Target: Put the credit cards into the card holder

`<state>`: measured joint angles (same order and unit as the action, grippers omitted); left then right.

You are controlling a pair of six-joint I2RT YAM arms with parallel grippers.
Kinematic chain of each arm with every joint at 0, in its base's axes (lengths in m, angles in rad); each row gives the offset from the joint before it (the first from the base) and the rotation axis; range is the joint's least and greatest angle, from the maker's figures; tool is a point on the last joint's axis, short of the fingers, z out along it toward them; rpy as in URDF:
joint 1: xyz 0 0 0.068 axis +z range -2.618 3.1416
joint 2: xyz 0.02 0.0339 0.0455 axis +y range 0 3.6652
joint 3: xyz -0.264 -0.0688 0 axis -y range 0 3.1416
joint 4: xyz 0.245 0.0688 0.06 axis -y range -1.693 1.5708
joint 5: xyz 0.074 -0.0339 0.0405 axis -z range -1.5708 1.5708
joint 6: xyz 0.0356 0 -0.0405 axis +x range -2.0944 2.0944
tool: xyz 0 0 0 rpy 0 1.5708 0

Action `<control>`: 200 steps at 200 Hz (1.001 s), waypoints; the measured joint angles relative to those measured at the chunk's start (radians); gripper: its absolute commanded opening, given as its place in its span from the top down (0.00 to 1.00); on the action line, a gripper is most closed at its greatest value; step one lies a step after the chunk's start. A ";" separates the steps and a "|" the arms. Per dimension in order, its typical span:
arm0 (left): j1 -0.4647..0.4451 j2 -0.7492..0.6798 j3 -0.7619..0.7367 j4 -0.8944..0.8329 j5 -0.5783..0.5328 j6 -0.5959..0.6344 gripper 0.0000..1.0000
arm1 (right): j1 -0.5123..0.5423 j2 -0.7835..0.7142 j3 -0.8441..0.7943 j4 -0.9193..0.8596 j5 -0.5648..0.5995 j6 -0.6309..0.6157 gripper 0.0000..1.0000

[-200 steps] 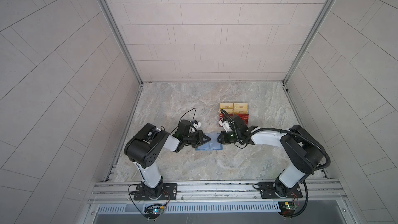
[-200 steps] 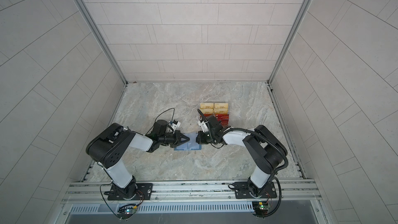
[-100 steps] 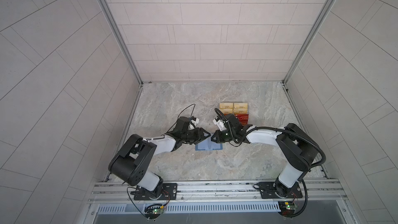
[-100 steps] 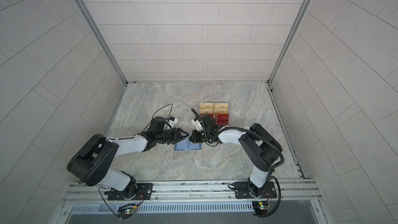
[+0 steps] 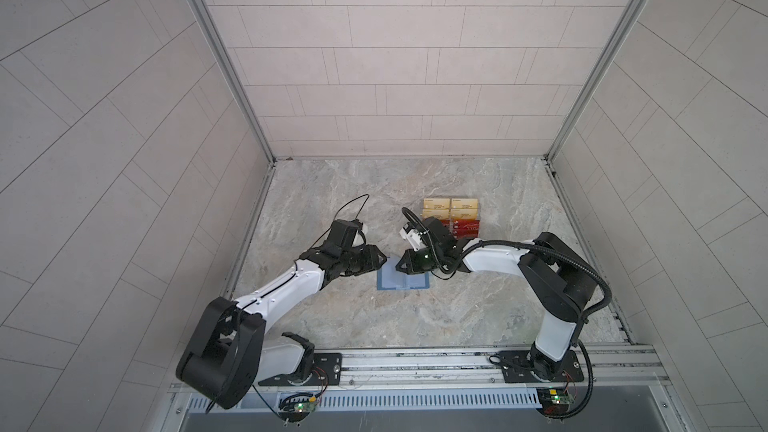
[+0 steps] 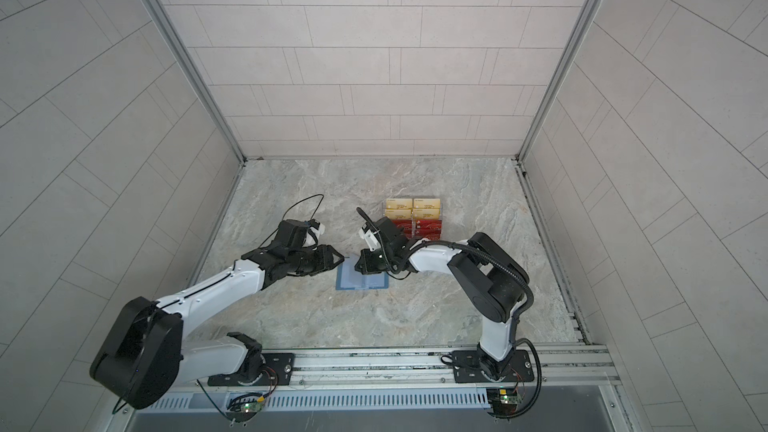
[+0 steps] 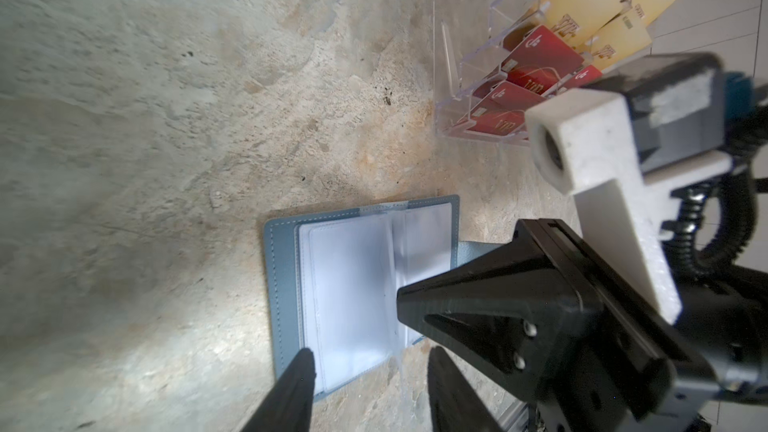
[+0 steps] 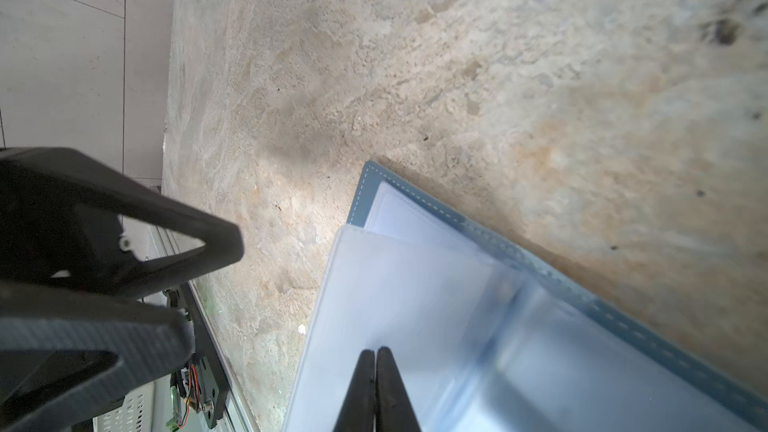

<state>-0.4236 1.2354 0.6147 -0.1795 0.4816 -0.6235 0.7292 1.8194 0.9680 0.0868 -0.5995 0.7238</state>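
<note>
The open card holder (image 5: 402, 279) lies mid-frame, with bare marble table (image 5: 374, 326) below it. The left gripper (image 7: 370, 354) hovers with its fingers parted at the holder's edge. The right gripper (image 8: 376, 354), closed, reaches low onto a clear sleeve (image 8: 407, 292).

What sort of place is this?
Likely a robot test booth: two arms bolted to a metal rail, plain tiled walls around a stone-look tabletop, with a card rack and wallet.

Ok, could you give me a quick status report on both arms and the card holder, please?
Left gripper open at card holder edge. Right gripper shut, tips at a clear sleeve; holder open. Credit cards in acrylic rack. Nothing blocking.
</note>
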 measured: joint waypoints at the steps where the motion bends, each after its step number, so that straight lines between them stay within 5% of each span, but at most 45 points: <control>1: 0.000 -0.002 0.000 -0.002 -0.002 -0.001 0.60 | 0.000 0.001 0.001 0.001 0.000 0.001 0.92; 65: -0.079 -0.055 0.000 -0.058 -0.029 -0.004 0.70 | 0.005 0.037 0.036 0.050 -0.018 0.048 0.92; 114: -0.193 0.086 0.003 0.017 -0.056 -0.066 0.78 | -0.014 -0.048 0.018 -0.018 0.010 0.032 0.92; 200: -0.199 0.246 0.034 0.070 -0.092 -0.053 0.81 | -0.039 -0.076 -0.080 -0.039 0.058 0.020 0.93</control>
<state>-0.6224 1.4811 0.6487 -0.1097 0.3901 -0.6762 0.6903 1.7432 0.8875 0.0483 -0.5415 0.7441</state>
